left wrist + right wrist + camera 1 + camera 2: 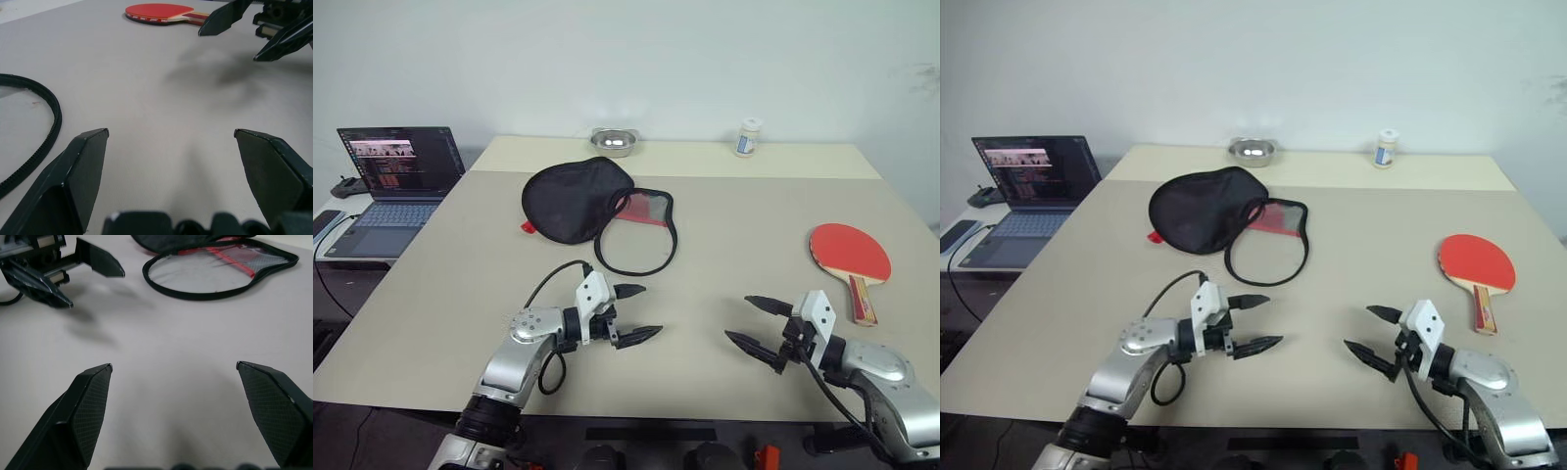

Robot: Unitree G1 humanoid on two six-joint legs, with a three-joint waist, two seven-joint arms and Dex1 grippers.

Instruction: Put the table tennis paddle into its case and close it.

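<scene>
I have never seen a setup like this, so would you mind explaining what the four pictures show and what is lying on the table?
This is a humanoid robot with two arms, each ending in a two-fingered black gripper. Two pictures come from cameras in its head, looking down over the arms; the other two come from cameras on each wrist, looking along that gripper's fingers. The left gripper and right gripper are both open, hovering over the beige table and holding nothing. On the table lie the case, unzipped and spread open, and, to the robot's right, the table tennis paddle, red face up. At the far edge stand a metal bowl and a small white bottle. A laptop sits to the left.
</scene>
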